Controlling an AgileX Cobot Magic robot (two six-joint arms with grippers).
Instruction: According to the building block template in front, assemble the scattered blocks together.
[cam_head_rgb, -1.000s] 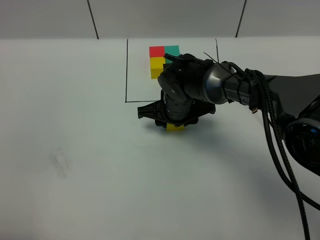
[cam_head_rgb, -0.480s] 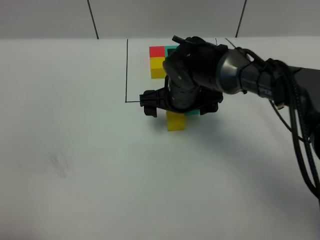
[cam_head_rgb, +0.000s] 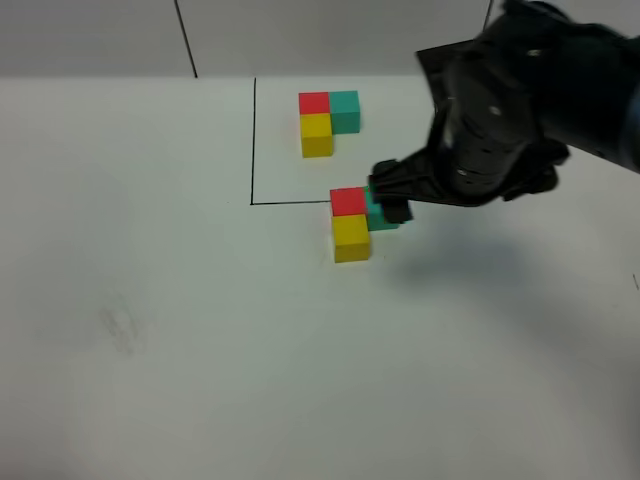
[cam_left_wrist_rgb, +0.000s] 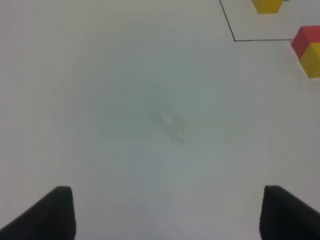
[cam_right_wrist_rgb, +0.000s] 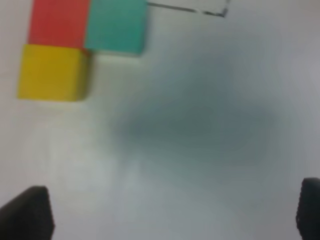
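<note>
The building block template is an L of red (cam_head_rgb: 313, 102), teal (cam_head_rgb: 345, 108) and yellow (cam_head_rgb: 317, 135) cubes inside a thin black frame (cam_head_rgb: 253, 140). Just below the frame, the scattered blocks sit together in the same L: red block (cam_head_rgb: 348, 201), yellow block (cam_head_rgb: 351, 238) and teal block (cam_head_rgb: 378, 219), the teal one partly covered by my right arm (cam_head_rgb: 495, 120). In the right wrist view my right gripper (cam_right_wrist_rgb: 167, 215) is wide open and empty, raised off the table to the right of the red (cam_right_wrist_rgb: 60, 22), teal (cam_right_wrist_rgb: 117, 25) and yellow (cam_right_wrist_rgb: 52, 72) blocks. My left gripper (cam_left_wrist_rgb: 172, 215) is open over bare table.
The table is white with a faint smudge (cam_head_rgb: 120, 325) at the left. The black frame's corner (cam_left_wrist_rgb: 235, 39) shows in the left wrist view, with the red block (cam_left_wrist_rgb: 306, 40) and yellow block (cam_left_wrist_rgb: 312, 59) at that picture's edge. The left arm is outside the exterior high view.
My right gripper has opened, let go of the yellow block, and risen away to the right. The three blocks now show mostly uncovered as an L. The left gripper has not moved.
</note>
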